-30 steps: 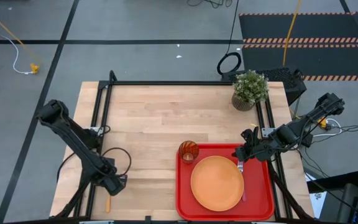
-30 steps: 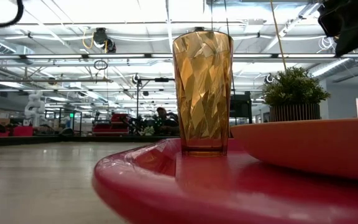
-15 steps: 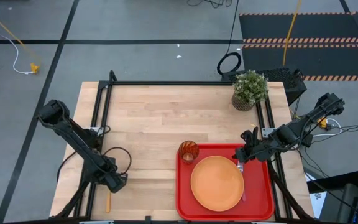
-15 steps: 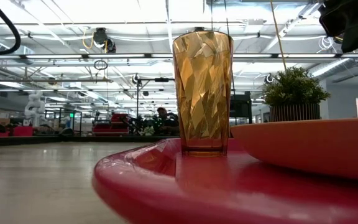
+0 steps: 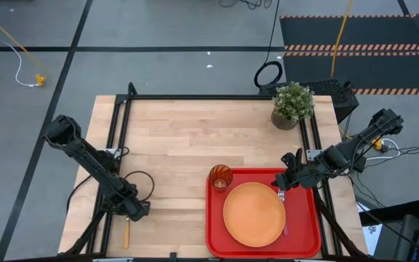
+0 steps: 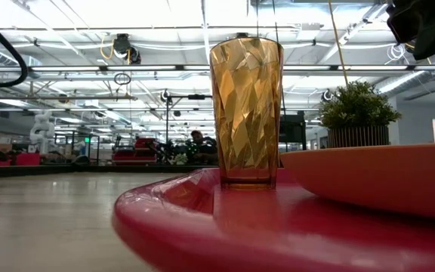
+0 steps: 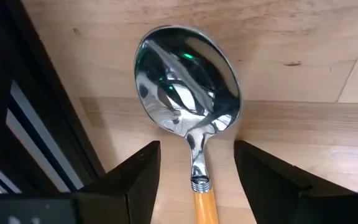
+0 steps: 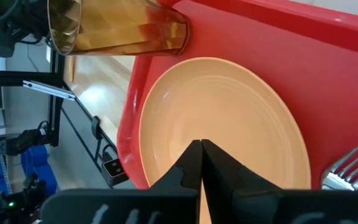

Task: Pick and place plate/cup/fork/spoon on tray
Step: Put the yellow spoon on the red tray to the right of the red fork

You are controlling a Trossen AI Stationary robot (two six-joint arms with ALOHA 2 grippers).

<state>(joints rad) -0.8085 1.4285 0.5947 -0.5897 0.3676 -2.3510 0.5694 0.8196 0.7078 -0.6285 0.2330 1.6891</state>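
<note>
The spoon (image 7: pixel 188 81) lies on the wood by the table's near left corner, bowl up, its orange handle (image 5: pixel 126 236) pointing at the near edge. My left gripper (image 7: pixel 197 169) hangs open just above it, pointing steeply down, one finger on each side of the spoon's neck and clear of it. The red tray (image 5: pixel 217 233) holds the orange plate (image 5: pixel 254 214) and the amber cup (image 5: pixel 220 177), which stands upright at its far left corner. The fork (image 5: pixel 283 200) lies by the plate's right edge. My right gripper (image 5: pixel 282 183) hovers shut above the fork's tines.
A potted plant (image 5: pixel 292 104) stands at the table's far right corner. A black frame rail (image 7: pixel 36 124) runs close beside the spoon on the table's left side. Bare wood stretches between the spoon and the tray's left rim (image 5: pixel 209 211).
My left gripper has come down toward the spoon, staying open with its fingers on either side of the neck. The spoon, the tray's things and my right gripper have kept still.
</note>
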